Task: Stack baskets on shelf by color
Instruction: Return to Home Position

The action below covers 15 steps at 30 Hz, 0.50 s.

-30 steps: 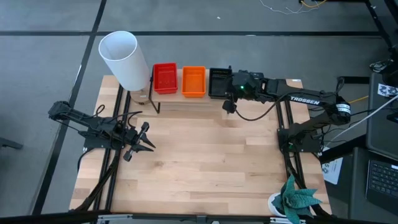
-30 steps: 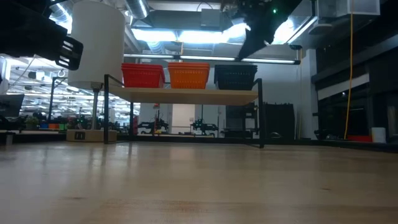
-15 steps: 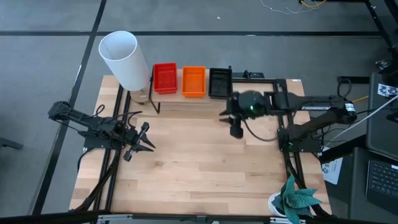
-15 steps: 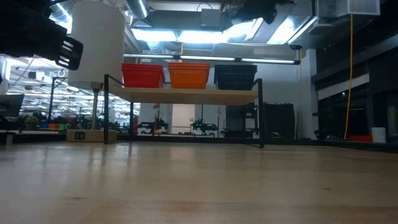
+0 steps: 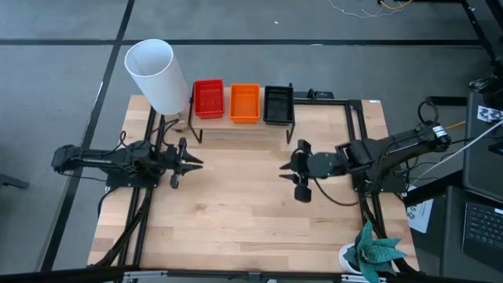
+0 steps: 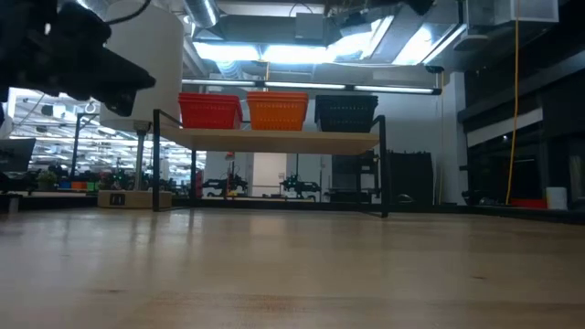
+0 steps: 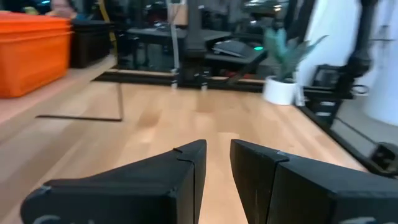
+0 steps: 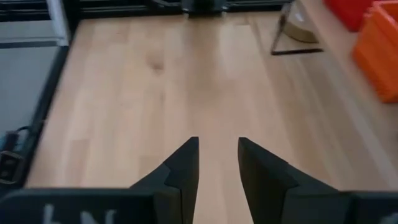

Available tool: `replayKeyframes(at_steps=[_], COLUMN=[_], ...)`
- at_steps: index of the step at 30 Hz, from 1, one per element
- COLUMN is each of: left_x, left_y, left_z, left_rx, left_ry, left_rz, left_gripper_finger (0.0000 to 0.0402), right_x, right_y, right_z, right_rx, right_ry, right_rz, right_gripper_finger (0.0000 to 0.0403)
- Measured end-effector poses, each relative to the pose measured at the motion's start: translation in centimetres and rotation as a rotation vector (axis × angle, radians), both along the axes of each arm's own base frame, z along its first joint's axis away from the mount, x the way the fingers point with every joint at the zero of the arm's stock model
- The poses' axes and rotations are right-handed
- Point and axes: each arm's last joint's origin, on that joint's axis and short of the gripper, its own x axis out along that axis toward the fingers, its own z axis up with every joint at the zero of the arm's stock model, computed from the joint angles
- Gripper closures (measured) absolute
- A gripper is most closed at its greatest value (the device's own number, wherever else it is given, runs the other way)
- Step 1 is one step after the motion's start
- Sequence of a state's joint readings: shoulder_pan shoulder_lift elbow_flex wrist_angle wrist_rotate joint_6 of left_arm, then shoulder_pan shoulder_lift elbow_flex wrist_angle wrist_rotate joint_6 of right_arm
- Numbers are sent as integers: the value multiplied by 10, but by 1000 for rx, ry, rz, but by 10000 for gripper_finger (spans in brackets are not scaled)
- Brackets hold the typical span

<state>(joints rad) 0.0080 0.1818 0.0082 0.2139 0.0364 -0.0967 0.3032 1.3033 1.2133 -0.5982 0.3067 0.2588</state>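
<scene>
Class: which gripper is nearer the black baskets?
Right. The right gripper is in front of the black baskets; the left gripper is farther off, in front of the red baskets.

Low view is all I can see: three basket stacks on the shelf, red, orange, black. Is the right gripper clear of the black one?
Observer: Yes. From above, the right gripper hangs over bare table in front of the shelf, apart from the black baskets.
Operator: Is it holding anything?
Observer: No. Its wrist view shows the fingers slightly parted, with only table between them.
Operator: And the left gripper?
Observer: The left gripper is over the table's left half, pointing toward the right one, slightly parted and empty too.
</scene>
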Motion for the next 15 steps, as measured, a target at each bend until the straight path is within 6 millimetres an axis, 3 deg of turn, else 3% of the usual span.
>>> replayKeyframes(at_steps=[8, 15], left_x=[0, 0], left_y=[9, 9], left_z=[-4, -7], left_rx=[-2, -1], left_ry=[46, 68], left_rz=[82, 80], left_gripper_finger=[335, 335], right_x=[-10, -17], right_y=[29, 42], right_z=[1, 1], right_rx=[-10, -33], right_ry=[-20, -38], right_rz=[49, 46], right_gripper_finger=[292, 292])
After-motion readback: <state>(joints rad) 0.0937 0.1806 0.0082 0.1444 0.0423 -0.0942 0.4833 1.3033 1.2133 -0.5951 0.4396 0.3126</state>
